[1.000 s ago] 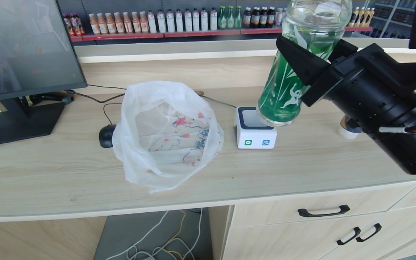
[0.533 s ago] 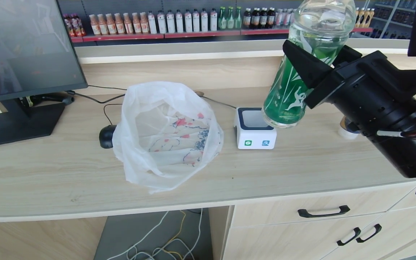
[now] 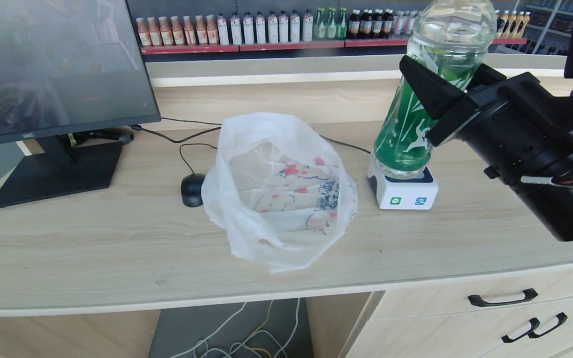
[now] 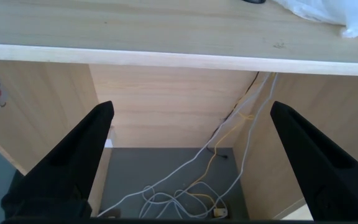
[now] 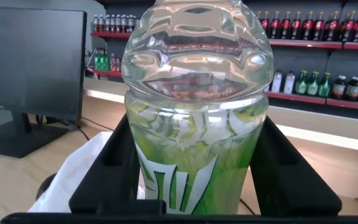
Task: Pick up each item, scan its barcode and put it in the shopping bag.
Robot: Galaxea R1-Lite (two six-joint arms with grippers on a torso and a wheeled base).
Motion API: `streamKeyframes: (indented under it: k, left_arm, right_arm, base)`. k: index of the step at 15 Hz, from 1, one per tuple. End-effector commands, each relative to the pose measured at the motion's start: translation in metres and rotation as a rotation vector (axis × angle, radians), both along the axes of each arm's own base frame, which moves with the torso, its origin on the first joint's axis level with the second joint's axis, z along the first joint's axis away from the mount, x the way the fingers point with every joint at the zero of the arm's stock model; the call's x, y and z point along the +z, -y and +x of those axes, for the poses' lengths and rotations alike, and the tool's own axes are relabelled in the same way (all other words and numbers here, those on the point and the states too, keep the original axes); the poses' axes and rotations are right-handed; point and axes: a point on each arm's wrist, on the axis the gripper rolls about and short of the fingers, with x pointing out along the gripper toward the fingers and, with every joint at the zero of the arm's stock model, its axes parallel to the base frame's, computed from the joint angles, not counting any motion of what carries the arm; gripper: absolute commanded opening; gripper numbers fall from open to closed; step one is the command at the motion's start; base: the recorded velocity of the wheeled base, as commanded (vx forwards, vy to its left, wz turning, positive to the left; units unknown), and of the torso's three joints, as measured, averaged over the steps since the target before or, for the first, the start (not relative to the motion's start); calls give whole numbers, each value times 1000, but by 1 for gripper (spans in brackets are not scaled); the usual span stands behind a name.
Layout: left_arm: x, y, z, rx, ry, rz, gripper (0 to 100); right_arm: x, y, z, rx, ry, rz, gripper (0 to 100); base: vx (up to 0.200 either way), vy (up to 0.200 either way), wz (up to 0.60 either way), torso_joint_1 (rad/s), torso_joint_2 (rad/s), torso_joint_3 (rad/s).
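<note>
Right, my right pincer (image 3: 440, 82) is clamped round the green drink bottle (image 3: 406, 134), holding it upright over the white barcode scanner (image 3: 406, 196); touching or not, I cannot tell. I judge the bottle is on its way to the bag and bagging is left. The shopping bag (image 3: 276, 199) gapes just beside the scanner on the counter (image 3: 92, 238); nothing stands between. The computer mouse (image 3: 192, 190) lies beyond. My left pincer (image 4: 191, 162) hangs wide open, empty, below the counter edge.

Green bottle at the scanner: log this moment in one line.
right gripper: shut on green bottle | green bottle: tilted, lower end over scanner | shopping bag: open on counter | left gripper: open
</note>
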Motion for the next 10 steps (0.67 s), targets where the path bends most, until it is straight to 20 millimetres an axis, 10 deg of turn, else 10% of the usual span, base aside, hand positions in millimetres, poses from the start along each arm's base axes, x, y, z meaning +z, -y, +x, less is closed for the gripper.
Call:
streamKeyframes:
  k: [1, 10]
  left_arm:
    - [0, 0, 0, 0, 0, -2, 100]
    - [0, 0, 0, 0, 0, -2, 100]
  right_arm:
    - [-1, 0, 0, -6, -2, 3, 0]
    - [-3, -1, 2, -4, -8, -1, 0]
  base:
    - [0, 200, 0, 2, 2, -7]
    - [0, 156, 0, 2, 1, 1]
